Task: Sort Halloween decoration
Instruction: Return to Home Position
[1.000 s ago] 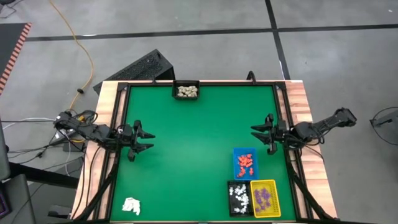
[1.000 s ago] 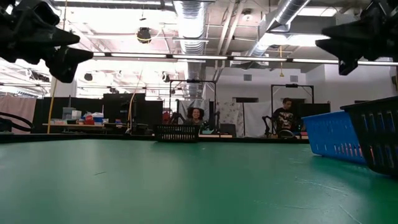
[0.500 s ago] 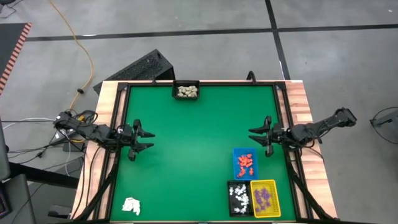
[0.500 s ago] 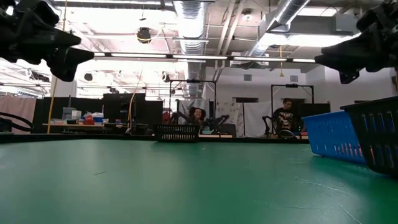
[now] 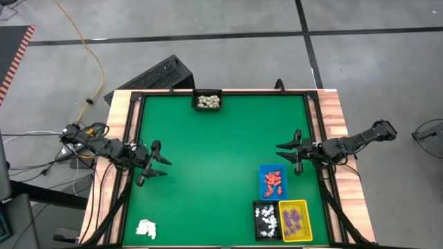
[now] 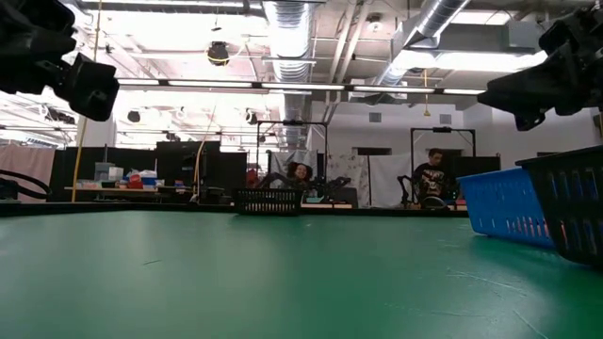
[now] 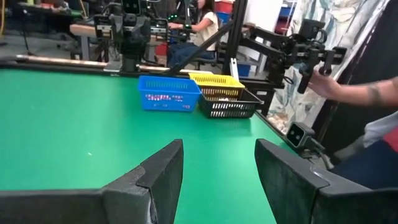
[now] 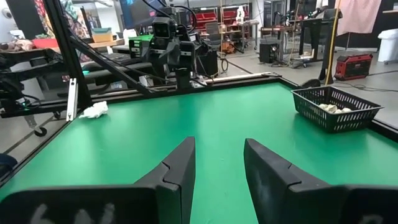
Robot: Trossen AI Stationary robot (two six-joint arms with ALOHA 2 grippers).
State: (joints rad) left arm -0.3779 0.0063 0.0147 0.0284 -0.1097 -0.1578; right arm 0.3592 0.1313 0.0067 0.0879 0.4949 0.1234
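Left gripper (image 5: 163, 166), right gripper (image 5: 282, 151) gape empty — decoration pieces (image 5: 273, 181) sorted.

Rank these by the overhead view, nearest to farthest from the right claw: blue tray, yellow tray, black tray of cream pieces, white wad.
From the open right gripper:
1. The blue tray, right beside it.
2. The yellow tray, bottom right corner.
3. The black tray, top edge, middle.
4. The white wad, bottom left corner.
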